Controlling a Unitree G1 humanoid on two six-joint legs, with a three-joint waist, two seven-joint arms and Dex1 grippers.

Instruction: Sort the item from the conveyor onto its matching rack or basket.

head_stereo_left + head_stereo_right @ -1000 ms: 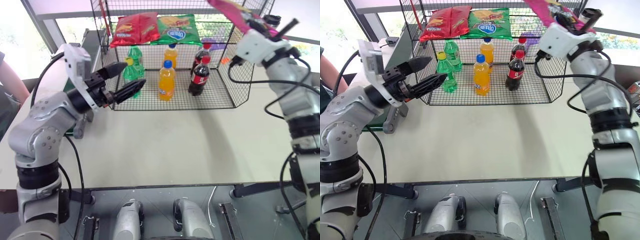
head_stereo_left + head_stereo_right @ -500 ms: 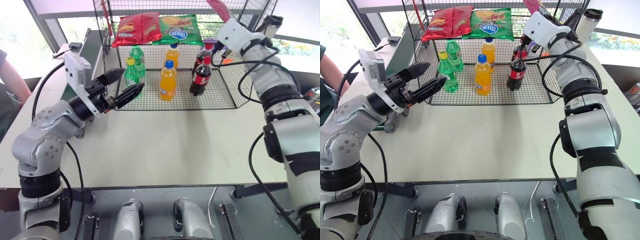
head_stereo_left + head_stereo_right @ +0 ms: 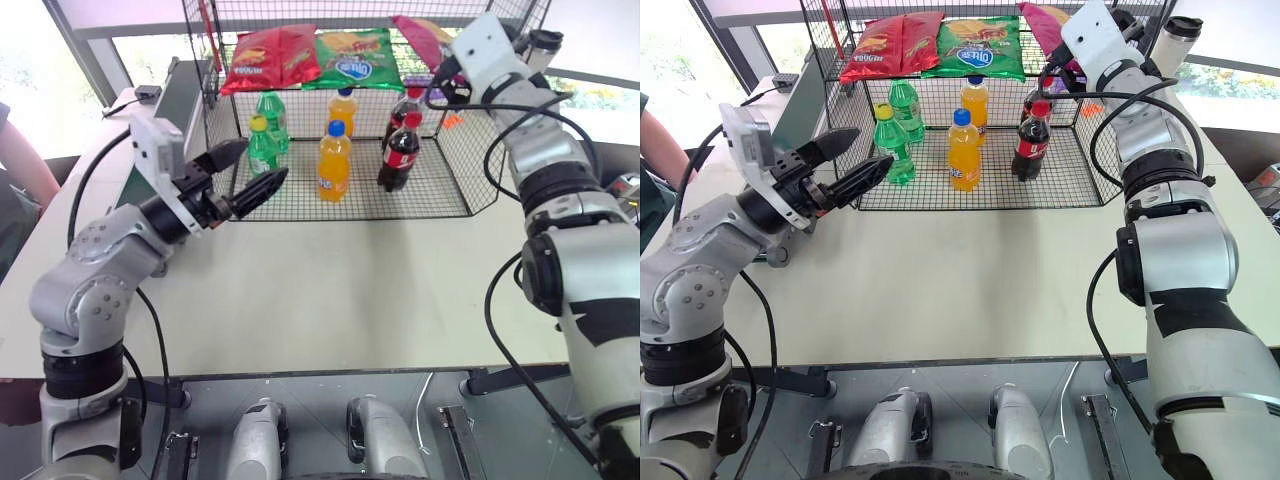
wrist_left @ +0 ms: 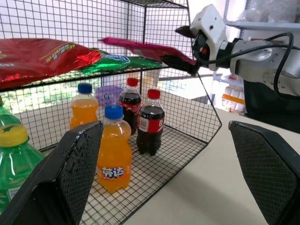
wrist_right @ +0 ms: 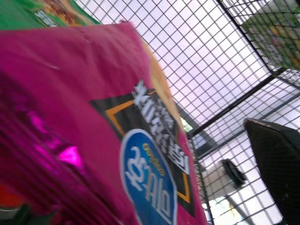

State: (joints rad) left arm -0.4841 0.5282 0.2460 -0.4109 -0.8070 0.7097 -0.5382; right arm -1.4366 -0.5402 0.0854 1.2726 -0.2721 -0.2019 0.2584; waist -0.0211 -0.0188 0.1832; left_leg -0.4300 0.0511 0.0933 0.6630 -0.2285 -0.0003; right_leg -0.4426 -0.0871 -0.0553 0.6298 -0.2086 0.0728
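Nearest, the left gripper (image 3: pixel 246 168) is hovering over the pale bench (image 3: pixel 330 290) just in front of the rack, its two black fingers spread wide and holding nothing; it is keeping clear of the work and is not blocking anything. Beyond it, the large black wire-grid cage rack (image 3: pixel 455 165) is carrying green, orange and dark cola bottles (image 3: pixel 400 152) on its lower tier, with a red crinkly chip bag (image 3: pixel 272 57) and a green chip bag (image 3: pixel 352 54) lying flat on the upper tier. Farthest back at the right end of that upper tier, the flat magenta-pink chip bag (image 3: pixel 1042 24) is lying tilted beside the green bag, and the right gripper (image 4: pixel 180 47) is reaching in against it; its fingers are parted, no longer closed on the bag. The risk, in my judgement, is that the pink bag is not resting flat, so it could slide off the tier's edge, or be dragged back out if a finger snags it or the wire side panel. The dark green conveyor belt (image 3: pixel 182 95) is lying to the left of the rack.
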